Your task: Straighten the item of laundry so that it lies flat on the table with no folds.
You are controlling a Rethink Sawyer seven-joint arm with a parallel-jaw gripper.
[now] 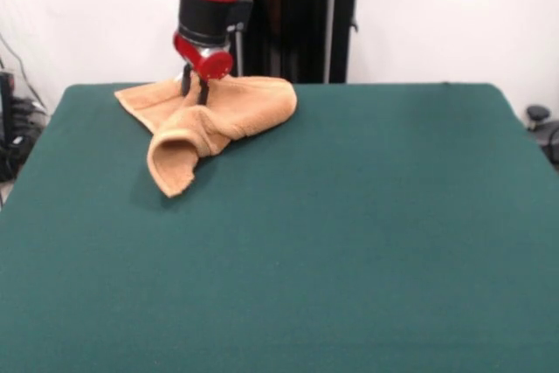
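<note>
White wall behind me, big green table [349,242] in front, mostly bare. My gripper [194,89] is down at the far edge of it, with the two dark fingers [186,81] planted right at the towel [231,111], spread apart. Honestly I can't tell if they've actually pinched cloth or are just poking into it. The towel sits bunched up near the far left corner, with one flap curled over into a tube toward the camera side and a rounded fold off to the other side. My worry: if I only have the top layer, pulling will just drag the whole lump along. And being this near the table edge, a pull the wrong way could slide it off.
</note>
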